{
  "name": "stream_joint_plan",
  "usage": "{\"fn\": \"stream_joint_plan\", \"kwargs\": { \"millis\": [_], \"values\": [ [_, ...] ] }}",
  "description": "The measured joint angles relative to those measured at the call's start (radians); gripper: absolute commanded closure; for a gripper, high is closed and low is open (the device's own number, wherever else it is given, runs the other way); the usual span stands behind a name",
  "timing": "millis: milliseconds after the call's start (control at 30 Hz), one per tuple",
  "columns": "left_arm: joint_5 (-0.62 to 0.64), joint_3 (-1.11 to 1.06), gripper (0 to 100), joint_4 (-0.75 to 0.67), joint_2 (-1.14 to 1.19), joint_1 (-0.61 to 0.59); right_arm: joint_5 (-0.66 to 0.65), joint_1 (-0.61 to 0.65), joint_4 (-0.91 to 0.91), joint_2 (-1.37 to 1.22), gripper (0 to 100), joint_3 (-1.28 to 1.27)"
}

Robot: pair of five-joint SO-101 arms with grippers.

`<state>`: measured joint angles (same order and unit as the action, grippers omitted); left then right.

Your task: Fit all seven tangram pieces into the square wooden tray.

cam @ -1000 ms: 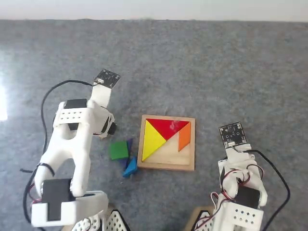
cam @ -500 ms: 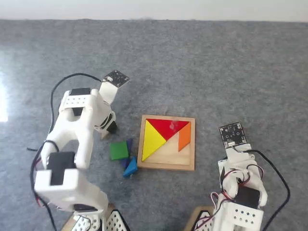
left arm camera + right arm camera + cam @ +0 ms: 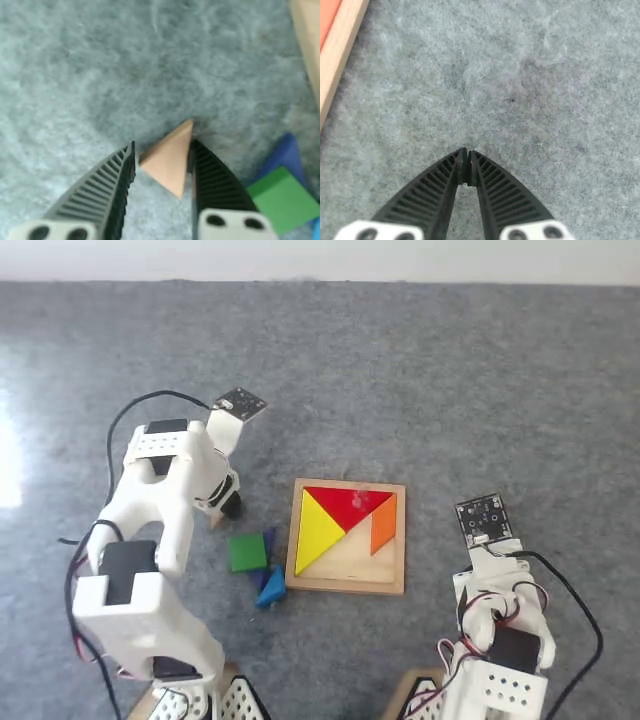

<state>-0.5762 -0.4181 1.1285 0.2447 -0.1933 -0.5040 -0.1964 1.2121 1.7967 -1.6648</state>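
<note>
On grey felt [image 3: 450, 390], left gripper [image 3: 162, 146], jaws part-open, straddles the likely light, rigid tan triangle [image 3: 167, 162], best pinched across flat edges; right gripper [image 3: 466, 167] closed, empty

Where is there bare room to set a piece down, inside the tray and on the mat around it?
Inside the tray, the bare wood below the yellow triangle and orange piece is free. The mat between the tray and the right gripper is also open. Left of the tray is crowded: green square, blue pieces, left gripper.
</note>
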Motion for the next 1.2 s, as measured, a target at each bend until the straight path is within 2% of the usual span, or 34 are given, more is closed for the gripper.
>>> {"fn": "stream_joint_plan", "kwargs": {
  "millis": [167, 433, 567, 733, 833, 1000, 1200],
  "values": [
    [0.006, 0.002, 89, 0.023, 0.000, 0.000, 0.000, 0.000, 0.000, 0.000, 98.2, 0.000],
    [0.086, 0.061, 89, 0.089, 0.003, -0.005, 0.000, 0.000, 0.000, 0.000, 98.2, 0.000],
    [0.153, 0.161, 89, 0.184, 0.003, 0.020, 0.000, 0.000, 0.000, 0.000, 98.2, 0.000],
    [0.275, 0.276, 89, 0.327, 0.003, 0.167, 0.000, 0.000, 0.000, 0.000, 98.2, 0.000],
    [0.376, 0.299, 89, 0.358, 0.000, 0.295, 0.000, 0.000, 0.000, 0.000, 98.2, 0.000],
    [0.551, 0.299, 93, 0.370, -0.049, 0.511, 0.000, 0.000, 0.000, 0.000, 98.2, 0.000],
    [0.652, 0.259, 95, 0.293, -0.055, 0.678, 0.000, 0.000, 0.000, 0.000, 98.2, 0.000]
  ]
}}
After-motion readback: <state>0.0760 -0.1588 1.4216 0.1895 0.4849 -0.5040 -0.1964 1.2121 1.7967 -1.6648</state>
